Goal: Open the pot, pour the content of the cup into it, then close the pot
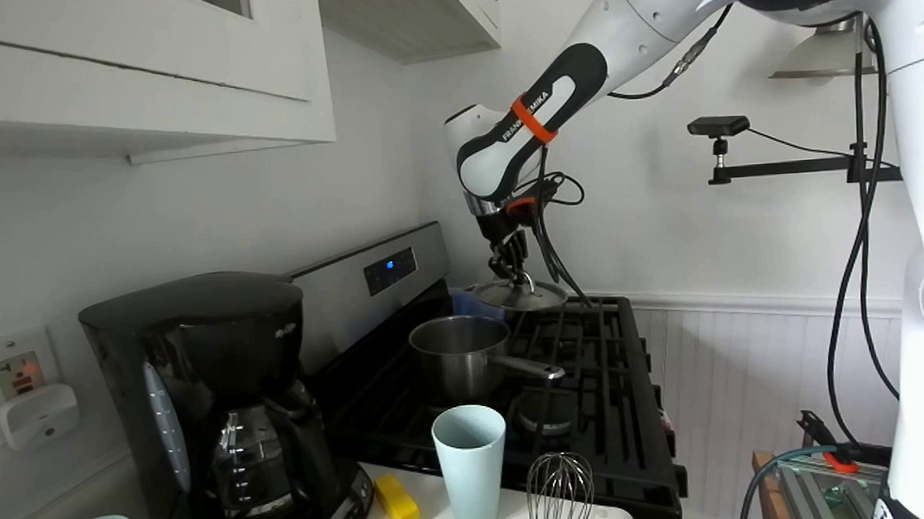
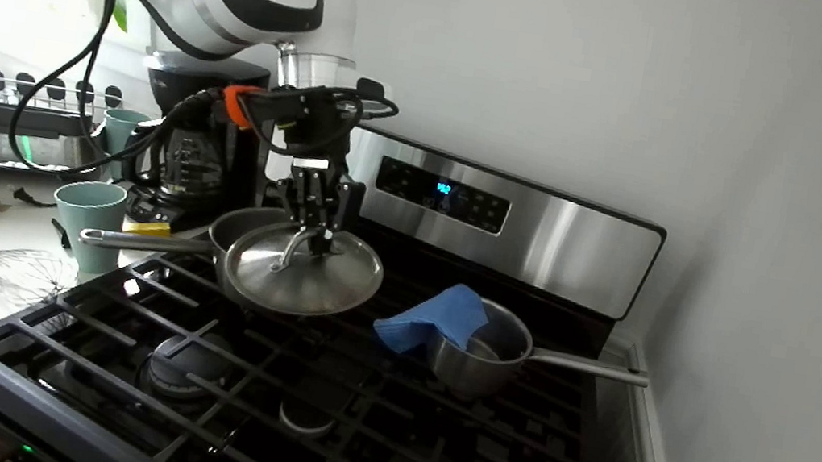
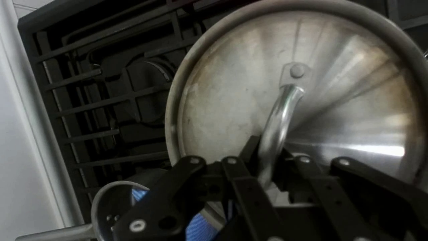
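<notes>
The silver pot (image 1: 455,377) stands uncovered on the stove; in an exterior view the pot (image 2: 243,221) is partly hidden behind its lid. My gripper (image 1: 520,276), also in an exterior view (image 2: 312,238), is shut on the loop handle of the steel lid (image 2: 302,280). In the wrist view, the fingers (image 3: 267,150) lie on both sides of the handle, and the lid (image 3: 234,83) fills much of the picture. The lid hangs in the air beside the pot. The pale blue cup (image 1: 471,473) stands upright on the counter; it also shows in an exterior view (image 2: 91,216). Its content is not visible.
A second steel pot (image 2: 468,366) holds a blue cloth (image 2: 439,317). A black coffee maker (image 1: 200,325), yellow sponge (image 1: 397,504) and whisk (image 1: 559,489) are near the cup. The pot's handle (image 1: 529,366) sticks out over the grates. The stove's back panel (image 2: 562,254) rises behind.
</notes>
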Available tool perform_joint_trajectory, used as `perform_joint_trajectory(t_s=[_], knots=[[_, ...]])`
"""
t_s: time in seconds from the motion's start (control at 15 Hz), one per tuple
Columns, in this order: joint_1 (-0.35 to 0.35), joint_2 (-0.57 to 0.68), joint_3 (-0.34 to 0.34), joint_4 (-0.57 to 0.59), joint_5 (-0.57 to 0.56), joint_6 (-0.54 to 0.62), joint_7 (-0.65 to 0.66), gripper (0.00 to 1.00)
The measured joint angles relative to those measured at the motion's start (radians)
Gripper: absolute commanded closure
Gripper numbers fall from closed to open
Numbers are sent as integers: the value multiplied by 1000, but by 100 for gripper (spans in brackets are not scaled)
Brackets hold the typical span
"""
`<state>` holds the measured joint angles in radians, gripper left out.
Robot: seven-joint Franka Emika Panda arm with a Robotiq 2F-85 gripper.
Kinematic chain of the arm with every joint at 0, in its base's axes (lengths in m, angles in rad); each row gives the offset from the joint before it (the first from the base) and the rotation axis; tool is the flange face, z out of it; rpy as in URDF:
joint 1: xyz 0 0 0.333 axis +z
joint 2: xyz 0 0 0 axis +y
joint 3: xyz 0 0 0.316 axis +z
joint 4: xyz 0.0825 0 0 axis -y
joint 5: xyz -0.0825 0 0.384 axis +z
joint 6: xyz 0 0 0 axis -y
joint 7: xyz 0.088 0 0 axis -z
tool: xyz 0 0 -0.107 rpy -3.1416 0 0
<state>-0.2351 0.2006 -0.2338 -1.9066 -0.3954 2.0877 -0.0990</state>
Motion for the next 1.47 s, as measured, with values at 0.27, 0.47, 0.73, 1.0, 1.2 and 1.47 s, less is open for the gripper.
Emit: perform_joint_trajectory(t_s=[0.27,0.47,0.73,1.0,1.2,1.47], knots=[[1,5,0,1,1,0,0,98],[-15,27,-14,10,1,15,-24,98],[-64,53,-44,13,2,80,-85,98],[-124,88,-59,16,33,142,-142,98],[-160,129,-69,31,47,176,-164,98],[-197,207,-80,86,69,183,-164,98]])
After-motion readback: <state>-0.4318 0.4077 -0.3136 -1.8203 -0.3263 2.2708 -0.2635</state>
